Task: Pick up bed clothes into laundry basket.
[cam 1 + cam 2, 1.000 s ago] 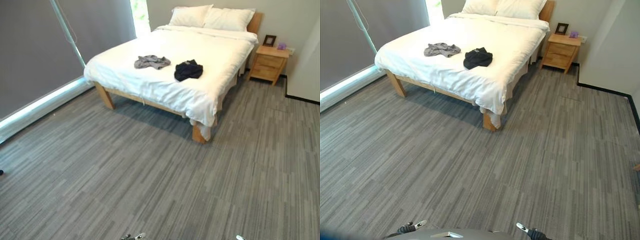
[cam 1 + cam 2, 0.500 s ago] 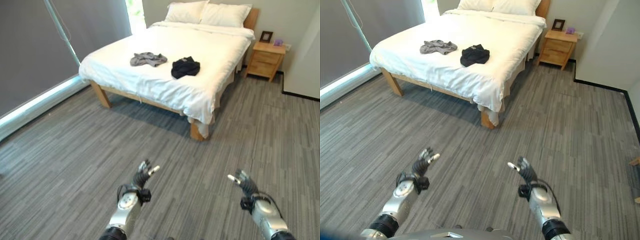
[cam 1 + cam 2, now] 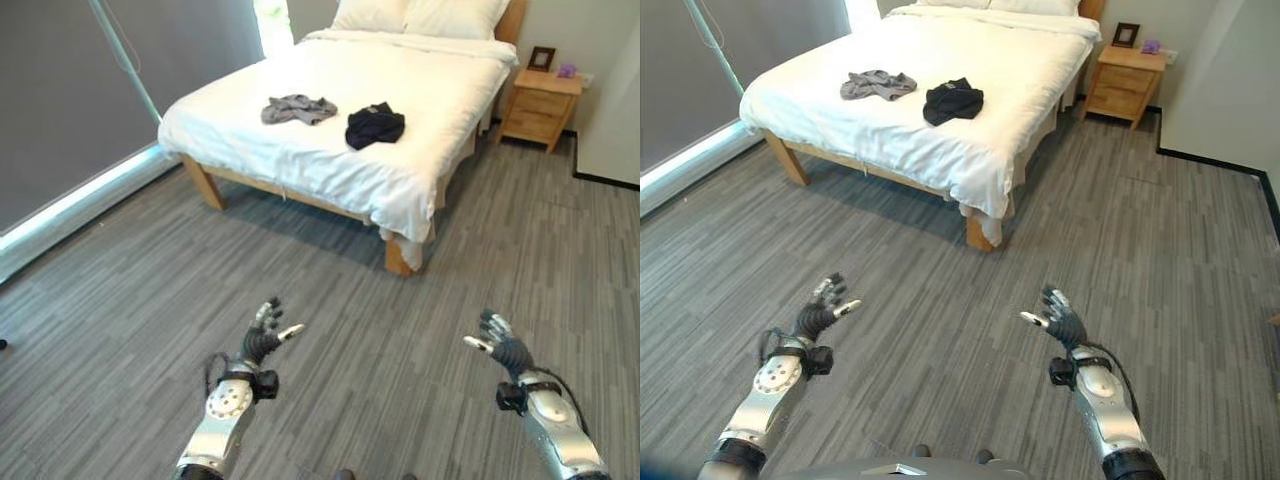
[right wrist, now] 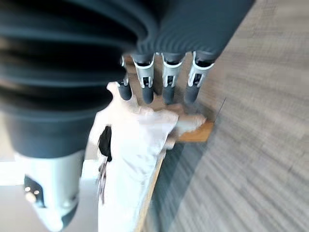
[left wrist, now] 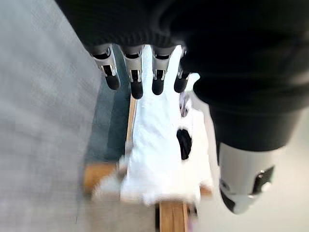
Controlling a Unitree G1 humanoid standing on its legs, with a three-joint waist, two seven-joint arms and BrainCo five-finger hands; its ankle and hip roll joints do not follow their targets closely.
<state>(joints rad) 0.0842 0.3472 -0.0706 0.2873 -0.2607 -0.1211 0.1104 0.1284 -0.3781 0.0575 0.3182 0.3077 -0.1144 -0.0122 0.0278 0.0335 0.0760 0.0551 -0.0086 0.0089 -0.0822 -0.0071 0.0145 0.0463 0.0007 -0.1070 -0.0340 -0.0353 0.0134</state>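
Observation:
Two garments lie on the white bed [image 3: 330, 150] across the room: a crumpled grey one [image 3: 297, 108] and, to its right, a black one [image 3: 375, 125]. Both hands hover over the grey floor well short of the bed. My left hand [image 3: 262, 343] is raised at the lower left with fingers relaxed and nothing in it. On the lower right my right hand [image 3: 503, 352] is likewise open and empty. Past the fingers [image 5: 133, 79] in the left wrist view, the bed and the black garment [image 5: 184, 143] show far off.
A wooden nightstand [image 3: 538, 104] with a small picture frame stands right of the bed. Two pillows [image 3: 420, 15] lie at the headboard. A grey roller blind [image 3: 70, 100] covers the window wall on the left. Grey striped carpet [image 3: 380, 320] stretches between me and the bed.
Both arms have risen into view from below over the last second and now spread a little wider apart. The camera has shifted slightly; the clothes on the bed have not moved.

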